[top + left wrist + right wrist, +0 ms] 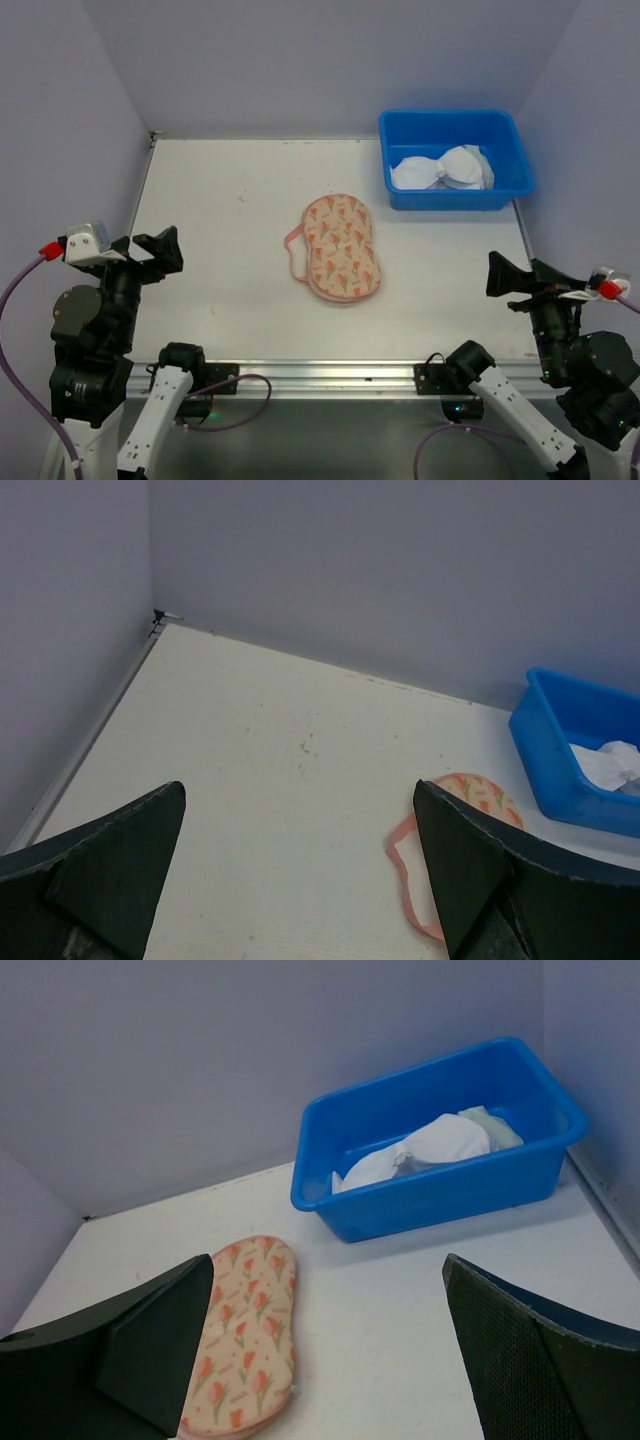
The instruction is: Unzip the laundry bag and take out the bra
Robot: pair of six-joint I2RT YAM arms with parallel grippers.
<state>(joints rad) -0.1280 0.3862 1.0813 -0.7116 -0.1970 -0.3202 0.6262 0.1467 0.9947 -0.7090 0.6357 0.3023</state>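
Note:
The laundry bag (342, 248) lies flat in the middle of the table, a peach figure-eight pouch with an orange tulip print and a pink strap (294, 252) on its left. It also shows in the left wrist view (478, 792) and the right wrist view (245, 1340). A white bra (440, 170) lies in the blue tub (455, 118) at the back right, and shows in the right wrist view (430, 1145). My left gripper (145, 245) is open and empty at the near left. My right gripper (515, 275) is open and empty at the near right. Both are far from the bag.
The blue tub (430, 1200) stands against the right wall, with a pale grey-green cloth (495, 1125) under the bra. Purple walls close the table at the back and both sides. A metal rail (330, 375) runs along the near edge.

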